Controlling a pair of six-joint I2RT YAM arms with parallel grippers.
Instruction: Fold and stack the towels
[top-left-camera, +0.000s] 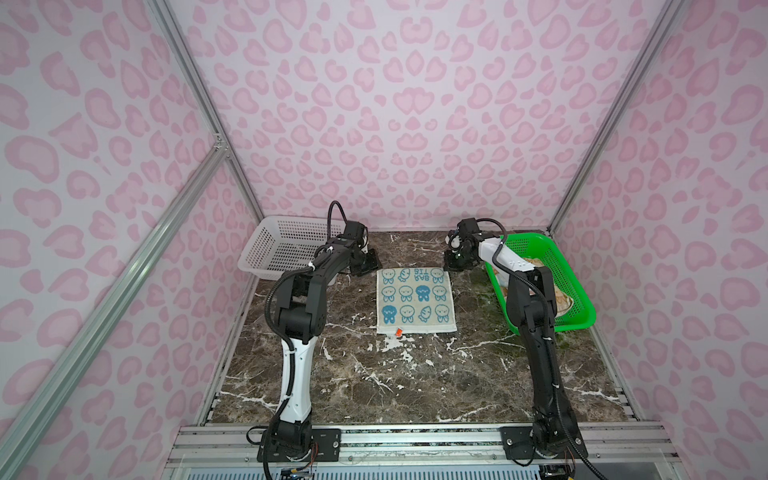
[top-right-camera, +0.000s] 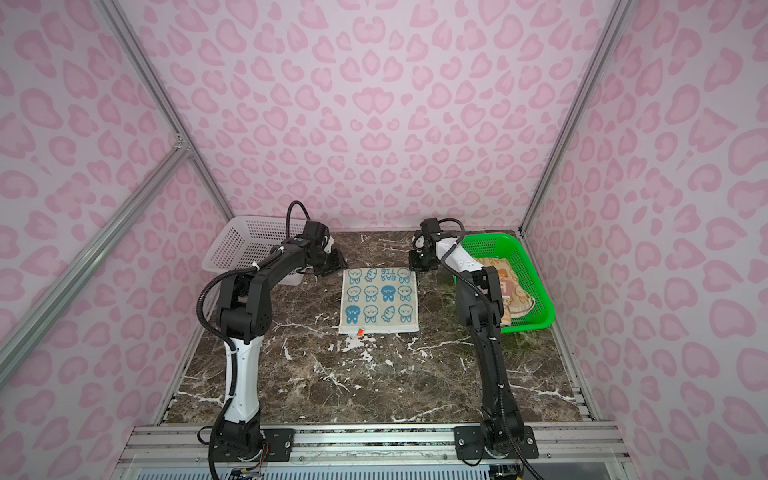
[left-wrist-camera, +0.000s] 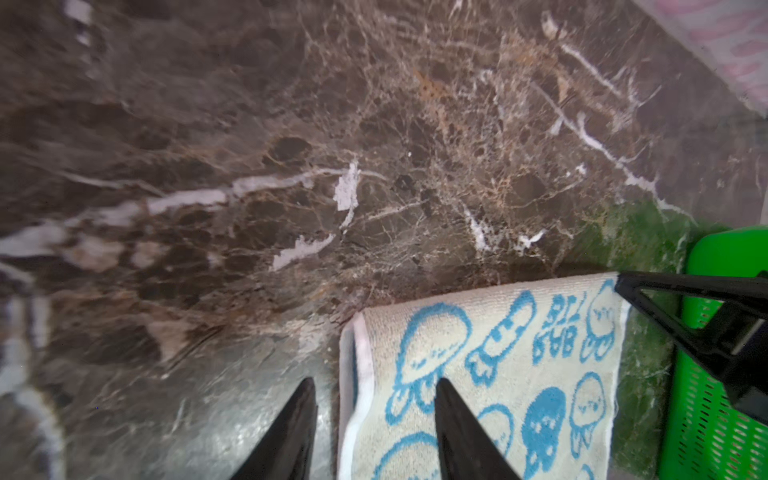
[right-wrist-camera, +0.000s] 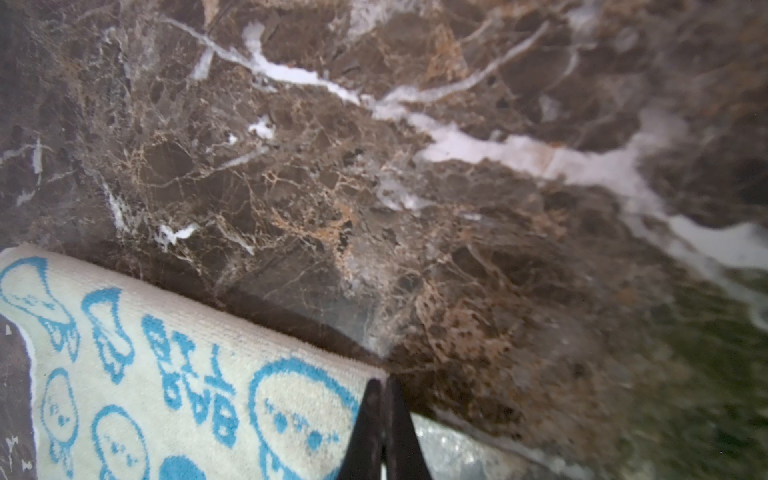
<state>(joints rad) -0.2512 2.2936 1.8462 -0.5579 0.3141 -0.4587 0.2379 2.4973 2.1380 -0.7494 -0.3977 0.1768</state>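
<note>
Soft, even light fills both top views, with only faint shadows. Both wrist views blur toward their edges, and the table (left-wrist-camera: 232, 407) shows a pale glare.

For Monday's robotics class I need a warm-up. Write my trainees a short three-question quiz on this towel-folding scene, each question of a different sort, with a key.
1. Short answer: which holds the orange-print towels, the green basket or the white basket?
2. Multiple choice: of the left gripper and the right gripper, which has open jaws? A. left B. right C. both
3. True or false: the blue rabbit towel lies inside a basket.

Key
1. The green basket.
2. A. The right gripper is shut.
3. False. It lies on the marble table.
</note>
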